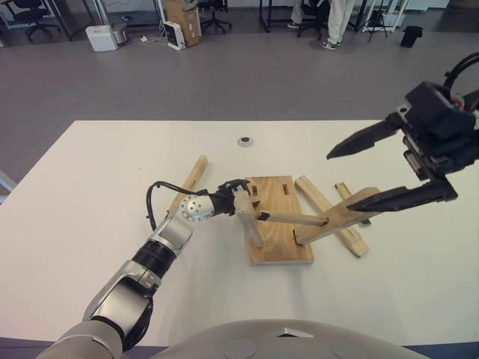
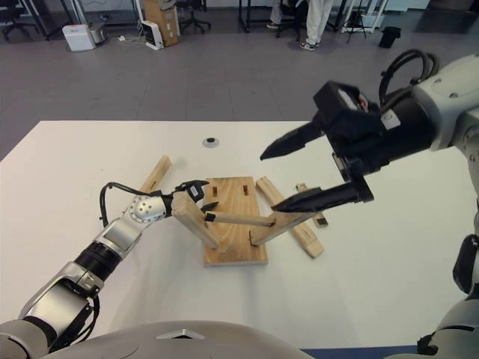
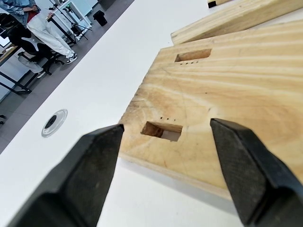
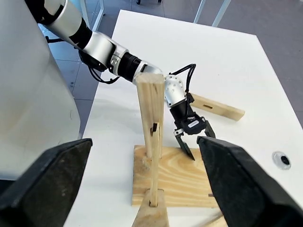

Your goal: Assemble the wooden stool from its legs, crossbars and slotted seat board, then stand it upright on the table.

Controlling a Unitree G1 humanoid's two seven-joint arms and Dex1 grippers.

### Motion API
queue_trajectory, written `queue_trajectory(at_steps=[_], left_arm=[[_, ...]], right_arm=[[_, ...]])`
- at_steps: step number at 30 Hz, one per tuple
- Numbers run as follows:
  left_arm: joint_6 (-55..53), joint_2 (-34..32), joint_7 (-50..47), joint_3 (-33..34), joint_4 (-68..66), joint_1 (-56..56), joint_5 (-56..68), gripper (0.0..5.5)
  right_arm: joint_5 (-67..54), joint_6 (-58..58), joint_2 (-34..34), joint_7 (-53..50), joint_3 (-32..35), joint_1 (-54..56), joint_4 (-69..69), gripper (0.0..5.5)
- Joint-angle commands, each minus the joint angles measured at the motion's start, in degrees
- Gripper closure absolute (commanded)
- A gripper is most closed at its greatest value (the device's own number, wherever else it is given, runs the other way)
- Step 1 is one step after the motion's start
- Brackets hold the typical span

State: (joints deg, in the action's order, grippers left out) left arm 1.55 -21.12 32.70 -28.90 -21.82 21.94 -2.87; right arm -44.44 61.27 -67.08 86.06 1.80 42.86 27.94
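Partway: one leg-and-crossbar frame (image 1: 288,218) rests on the seat board (image 1: 281,253), and loose pieces (image 1: 310,192) are still unfitted beside it. My left gripper (image 3: 165,126) and right gripper (image 1: 339,180) are both spread apart, empty.

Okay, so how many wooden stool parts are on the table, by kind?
Pale slotted wooden seat board: 1
Thick pale wooden legs: 4
Thin wooden crossbars: 2
Total: 7

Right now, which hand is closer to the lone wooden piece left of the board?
Left. The left gripper is at the edge of the seat board nearest the lone wooden piece; the right gripper hangs beyond the opposite edge.
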Motion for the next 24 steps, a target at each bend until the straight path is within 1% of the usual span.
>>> queue_trajectory(at_steps=[1,2,5,7,11,13,16,21,24], left_arm=[[-7.74,-5.03,1.07,-4.62,-9.96,-9.52,-8.23,2.15],[-7.53,-5.16,1.03,-4.78,-10.22,-9.48,-8.48,2.15],[-7.28,-5.35,1.0,-4.91,-10.57,-9.52,-8.7,2.15],[-7.35,-4.97,1.18,-4.23,-10.6,-9.76,-7.68,2.15],[-7.8,-4.21,0.9,-3.98,-10.16,-10.13,-7.12,2.15],[-8.05,-3.95,0.66,-3.89,-10.03,-10.37,-7.0,2.15],[-8.08,-3.97,0.44,-3.64,-10.29,-10.44,-6.88,2.15],[-8.2,-3.68,0.37,-3.35,-10.56,-10.2,-6.67,2.15],[-7.87,-3.29,0.43,-3.52,-11.29,-9.57,-7.01,2.15]], right_arm=[[12.21,-12.94,-7.0,-0.81,-4.2,-9.91,0.79,1.37],[15.62,-16.56,-7.9,-1.2,-5.49,-11.5,-0.42,1.37],[21.02,-22.58,-8.7,-1.53,-7.01,-13.13,-3.32,1.37],[23.66,-25.74,-7.02,-2.63,-7.91,-12.15,-5.65,1.37],[26.59,-28.8,-0.27,-7.38,-9.4,-8.12,-10.41,1.37],[27.99,-30.54,0.55,-7.87,-9.9,-8.15,-11.95,1.37],[30.87,-33.36,-1.12,-7.14,-10.25,-9.16,-13.7,1.37],[37.45,-38.22,4.1,-11.92,-11.63,0.15,-21.92,1.37],[37.0,-36.54,11.47,-14.52,-12.24,8.85,-26.86,1.37]])
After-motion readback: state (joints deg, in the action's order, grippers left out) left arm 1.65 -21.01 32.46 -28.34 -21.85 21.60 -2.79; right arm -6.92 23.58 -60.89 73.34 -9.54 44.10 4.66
